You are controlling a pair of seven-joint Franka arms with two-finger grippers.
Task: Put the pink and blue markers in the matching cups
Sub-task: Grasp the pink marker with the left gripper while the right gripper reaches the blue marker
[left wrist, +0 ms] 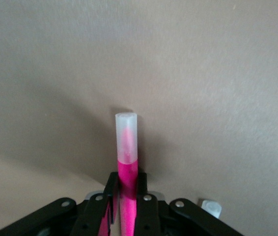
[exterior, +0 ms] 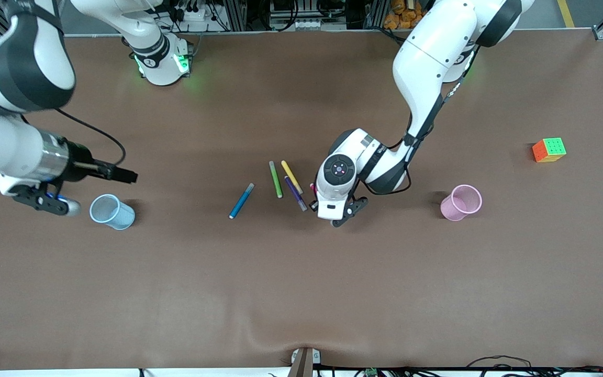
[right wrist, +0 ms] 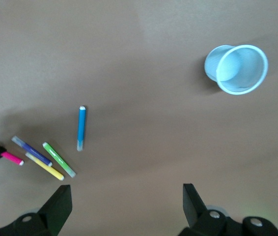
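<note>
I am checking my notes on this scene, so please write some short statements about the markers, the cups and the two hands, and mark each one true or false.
1. The left hand is shut on the pink marker. True.
2. The blue marker is already inside the blue cup. False: it lies on the table, apart from the cup.
3. The pink cup holds no marker. True.
4. The right hand grips the green marker. False: it is open and holds nothing, up near the blue cup.
</note>
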